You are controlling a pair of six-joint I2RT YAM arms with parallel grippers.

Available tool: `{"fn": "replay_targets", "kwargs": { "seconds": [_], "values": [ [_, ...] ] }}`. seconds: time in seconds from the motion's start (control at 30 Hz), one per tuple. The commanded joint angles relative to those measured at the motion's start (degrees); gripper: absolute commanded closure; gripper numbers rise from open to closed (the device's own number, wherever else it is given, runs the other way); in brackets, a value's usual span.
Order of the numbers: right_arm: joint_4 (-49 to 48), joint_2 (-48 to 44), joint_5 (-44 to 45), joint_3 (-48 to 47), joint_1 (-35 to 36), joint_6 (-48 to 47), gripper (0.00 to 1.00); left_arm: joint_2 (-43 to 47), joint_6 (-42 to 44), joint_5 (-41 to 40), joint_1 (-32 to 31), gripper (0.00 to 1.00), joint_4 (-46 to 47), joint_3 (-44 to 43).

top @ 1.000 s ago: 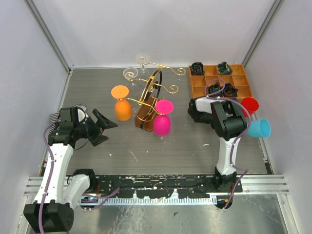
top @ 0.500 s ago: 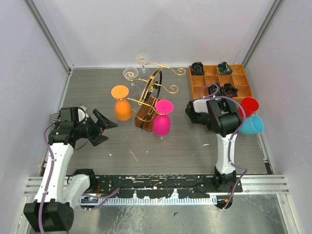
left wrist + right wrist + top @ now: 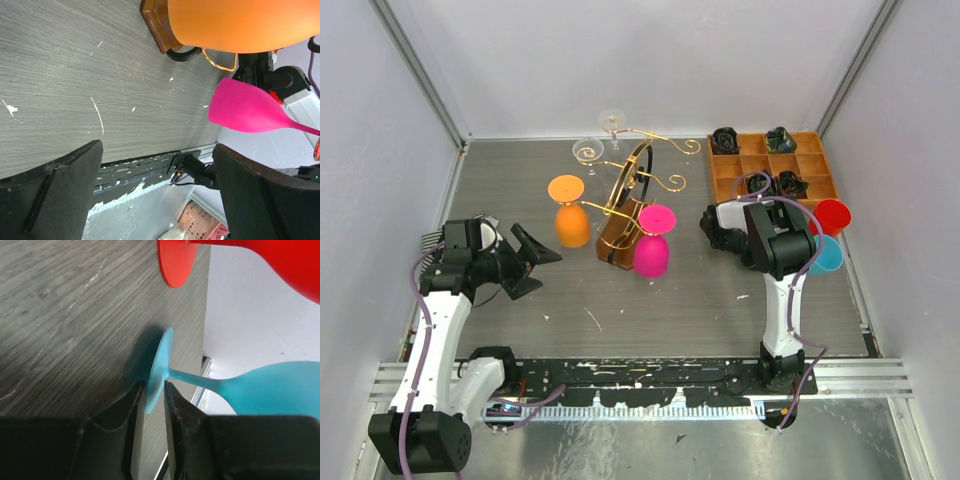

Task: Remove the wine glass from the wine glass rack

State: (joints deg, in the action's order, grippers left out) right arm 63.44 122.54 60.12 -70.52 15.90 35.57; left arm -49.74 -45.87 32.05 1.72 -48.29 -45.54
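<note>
The wine glass rack [image 3: 630, 190] is a gold curly-wire stand on a brown wooden base [image 3: 616, 242] mid-table. An orange glass [image 3: 570, 222] and a pink glass [image 3: 652, 255] hang from it upside down, and a clear glass [image 3: 587, 150] hangs at the back. My right gripper [image 3: 154, 390] is opening around the foot of a blue wine glass [image 3: 270, 387], held off the rack near the right wall [image 3: 827, 256]. My left gripper [image 3: 545, 272] is open and empty, left of the orange glass [image 3: 240, 25]. The pink glass [image 3: 250, 112] shows beyond it.
A red glass [image 3: 832, 215] stands next to the blue one; its foot [image 3: 175, 260] is close above my right gripper. An orange compartmented wooden tray [image 3: 815, 165] with dark objects sits at the back right. Walls enclose the table on three sides.
My right arm has turned and drawn the blue glass leftward, closer to the red glass. The left arm has not moved.
</note>
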Motion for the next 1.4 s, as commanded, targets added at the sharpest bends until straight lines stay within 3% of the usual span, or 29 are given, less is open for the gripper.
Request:
{"fn": "replay_targets", "kwargs": {
  "seconds": [0.0, 0.53, 0.93, 1.1, 1.2, 1.37],
  "values": [
    [-0.6, -0.9, -1.9, -1.5, -0.1, 0.5, 0.72, 0.1, 1.4, 1.1, 0.0, 0.02, 0.8, 1.0],
    [-6.1, -6.4, -12.6, -1.5, 2.2, -3.4, 0.57, 0.5, 1.6, 1.0, 0.1, 0.02, 0.4, 1.3],
    [-8.8, -12.3, -23.0, -4.9, 6.2, -6.9, 0.37, 0.9, 1.8, 1.0, 0.1, 0.02, -0.1, 1.2],
    [-9.8, -16.6, -26.6, -8.5, 6.2, -10.0, 0.23, 0.9, 2.2, 0.6, 0.0, 0.02, -0.6, 0.6],
    [-10.0, -18.9, -30.6, -10.7, 4.4, -11.7, 0.17, 0.6, 2.8, 0.4, 0.1, 0.02, -1.6, -0.5],
    [-11.4, -22.2, -41.3, -11.7, -3.5, -13.4, 0.15, 1.3, 2.2, 0.2, 0.0, 0.02, -1.8, -0.9]
  ]
}}
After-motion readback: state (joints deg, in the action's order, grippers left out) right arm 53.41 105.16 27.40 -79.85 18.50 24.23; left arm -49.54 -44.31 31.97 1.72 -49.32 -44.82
